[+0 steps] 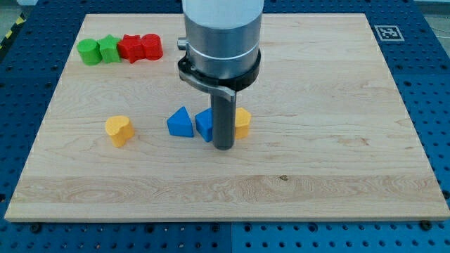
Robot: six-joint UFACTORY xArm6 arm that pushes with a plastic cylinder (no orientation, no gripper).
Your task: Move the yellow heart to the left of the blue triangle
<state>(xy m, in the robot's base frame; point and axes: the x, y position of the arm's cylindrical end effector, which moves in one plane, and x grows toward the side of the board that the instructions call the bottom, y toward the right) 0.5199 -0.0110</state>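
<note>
My tip (223,147) is what lies nearest the camera, set down on the wooden worktop (330,169) a little left of the board's middle. There is no claw on this arm, only the straight dark rod, so nothing opens or closes and nothing is gripped.

Going from the view's left: at the view's top left a row of 4 blocks stands close together, a green round block (88,50), a green block (108,49) touching it whose shape I cannot make out, then a red block (130,48) and a second red block (151,46), also pressed side by side.

Lower down, the yellow heart (119,130) sits alone on the view's left half of the worktop, well apart from my tip. It lies to the left of the blue triangle (180,122), with bare wood between them.

Just right of the triangle comes a second blue block (204,124), partly hidden behind the rod. My tip stands right in front of this block's right edge.

On the rod's right side a second yellow block (242,121) peeks out, its shape mostly hidden.
</note>
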